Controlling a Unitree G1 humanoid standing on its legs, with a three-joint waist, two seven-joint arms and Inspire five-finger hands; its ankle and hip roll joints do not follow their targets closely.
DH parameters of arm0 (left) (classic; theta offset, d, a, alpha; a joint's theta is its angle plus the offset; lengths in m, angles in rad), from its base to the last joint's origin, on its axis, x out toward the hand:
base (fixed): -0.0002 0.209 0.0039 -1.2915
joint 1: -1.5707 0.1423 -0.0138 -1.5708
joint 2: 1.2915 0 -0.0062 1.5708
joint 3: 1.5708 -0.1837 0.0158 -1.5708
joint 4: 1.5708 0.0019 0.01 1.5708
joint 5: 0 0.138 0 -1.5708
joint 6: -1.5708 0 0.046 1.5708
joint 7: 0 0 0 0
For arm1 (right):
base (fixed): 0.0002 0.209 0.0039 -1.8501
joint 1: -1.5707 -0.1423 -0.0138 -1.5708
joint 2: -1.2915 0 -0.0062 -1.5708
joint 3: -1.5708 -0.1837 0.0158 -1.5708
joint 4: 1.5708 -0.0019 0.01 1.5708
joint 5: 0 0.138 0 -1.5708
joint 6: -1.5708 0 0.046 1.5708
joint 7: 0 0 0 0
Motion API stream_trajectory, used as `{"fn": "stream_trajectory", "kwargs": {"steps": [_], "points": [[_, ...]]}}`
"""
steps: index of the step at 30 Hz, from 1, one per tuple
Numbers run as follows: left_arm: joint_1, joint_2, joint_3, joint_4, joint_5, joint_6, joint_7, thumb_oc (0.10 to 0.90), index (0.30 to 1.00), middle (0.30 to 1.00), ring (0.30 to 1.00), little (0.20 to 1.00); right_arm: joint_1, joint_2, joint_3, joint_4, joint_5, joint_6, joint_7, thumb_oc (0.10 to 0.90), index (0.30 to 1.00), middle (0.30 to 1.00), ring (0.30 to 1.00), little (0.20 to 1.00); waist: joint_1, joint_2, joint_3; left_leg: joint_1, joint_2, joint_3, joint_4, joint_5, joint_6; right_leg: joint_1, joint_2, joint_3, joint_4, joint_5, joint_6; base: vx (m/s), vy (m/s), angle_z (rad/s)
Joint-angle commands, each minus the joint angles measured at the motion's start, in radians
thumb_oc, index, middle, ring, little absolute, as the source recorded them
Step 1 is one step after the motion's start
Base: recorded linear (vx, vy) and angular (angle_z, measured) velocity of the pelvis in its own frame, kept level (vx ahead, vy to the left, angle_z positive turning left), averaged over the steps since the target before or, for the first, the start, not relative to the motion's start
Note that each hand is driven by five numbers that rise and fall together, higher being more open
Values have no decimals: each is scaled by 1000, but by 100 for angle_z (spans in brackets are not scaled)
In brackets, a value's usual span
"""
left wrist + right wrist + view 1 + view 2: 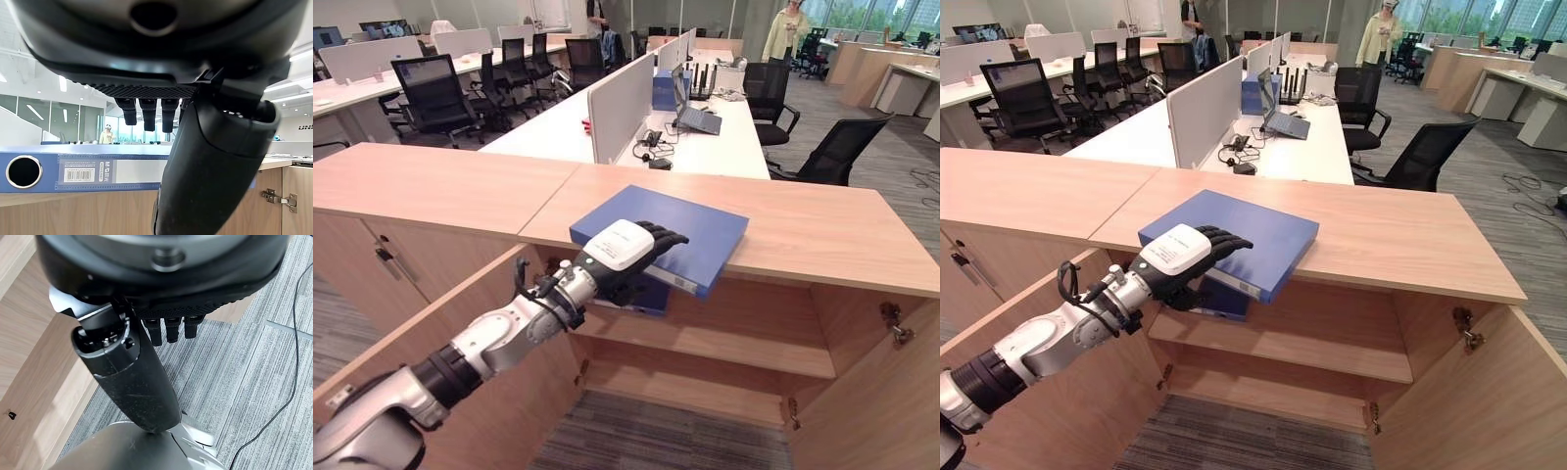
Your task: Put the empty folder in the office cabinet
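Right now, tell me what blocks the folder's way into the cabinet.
Nothing visible does. The left hand is open over the blue folder at the cabinet top's front edge; the doors are open and the shelf below lies bare.

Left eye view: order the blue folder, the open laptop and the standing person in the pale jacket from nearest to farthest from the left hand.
1. Blue folder, on the cabinet top, under the left hand.
2. Laptop, on the white desk beyond the cabinet.
3. Person, standing at the far right of the office.
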Motion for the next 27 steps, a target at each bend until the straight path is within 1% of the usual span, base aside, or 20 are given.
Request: {"fn": "stream_trajectory", "kwargs": {"steps": [1,2,3,5,9,18,20,21,22,23,24,27], "points": [[-276,-8,-12,76,40,2,119,800,900,900,900,900,-88,22,38,7,23,-21,-5,800,900,900,900,900,-21,-2,-3,-46,-2,-37,-7,-66,-15,93,-35,-26,8,-102,41,4,7,-6],[-313,-13,-40,118,60,7,133,800,900,900,900,900,-90,19,46,6,22,-22,-8,800,900,900,900,900,-24,-1,-4,-45,-2,-36,-7,-67,-14,94,-35,-26,8,-102,42,0,0,0],[-317,-15,-44,122,60,6,136,800,900,900,900,900,-90,20,44,6,22,-22,-8,800,900,900,900,900,-23,-2,-3,-45,-2,-37,-7,-67,-15,94,-35,-26,8,-102,42,0,0,0],[-361,-29,-82,165,82,10,147,800,900,900,900,900,-93,18,49,6,22,-22,-11,800,900,900,900,900,-27,0,-3,-44,-2,-36,-7,-67,-15,94,-35,-26,8,-103,43,0,0,0],[-391,-39,-117,183,95,11,147,800,900,900,900,900,-97,15,49,8,23,-22,-15,800,900,900,900,900,-27,0,-3,-43,-1,-35,-7,-68,-15,93,-35,-27,8,-103,44,0,0,0],[-391,-42,-152,184,104,7,132,800,900,900,900,900,-97,7,52,14,21,-22,-17,800,900,900,900,900,-29,3,-3,-42,-2,-33,-7,-68,-14,94,-35,-28,8,-104,45,0,0,0],[-387,-52,-159,211,102,9,130,800,900,900,900,900,-97,7,52,16,20,-22,-18,800,900,900,900,900,-30,3,-3,-42,-2,-34,-7,-68,-14,94,-35,-28,8,-103,45,0,0,0],[-392,-69,-178,257,102,12,130,800,900,900,900,900,-98,5,53,18,20,-22,-19,800,900,900,900,900,-31,3,-4,-42,-3,-34,-7,-68,-14,94,-35,-28,8,-104,45,0,0,0],[-392,-70,-178,258,102,11,131,587,580,580,580,580,-98,5,53,18,20,-22,-19,800,900,900,900,900,-30,2,-4,-42,-3,-34,-7,-68,-14,94,-35,-28,8,-104,45,0,0,0],[-392,-76,-183,277,102,13,130,400,300,300,300,300,-98,6,53,18,20,-23,-18,800,900,900,900,900,-31,2,-3,-42,-3,-34,-7,-68,-14,95,-35,-28,8,-104,45,0,0,0],[-385,-92,-196,319,101,15,127,400,300,300,300,300,-100,6,53,16,21,-24,-18,800,900,900,900,900,-32,1,-2,-40,-2,-33,-7,-68,-14,95,-35,-28,8,-104,45,0,0,0],[-376,-101,-192,341,102,21,129,400,300,300,300,300,-101,6,48,13,20,-25,-19,800,900,900,900,900,-32,0,-2,-39,-2,-32,-7,-69,-13,95,-36,-27,8,-103,44,0,0,0]]}}
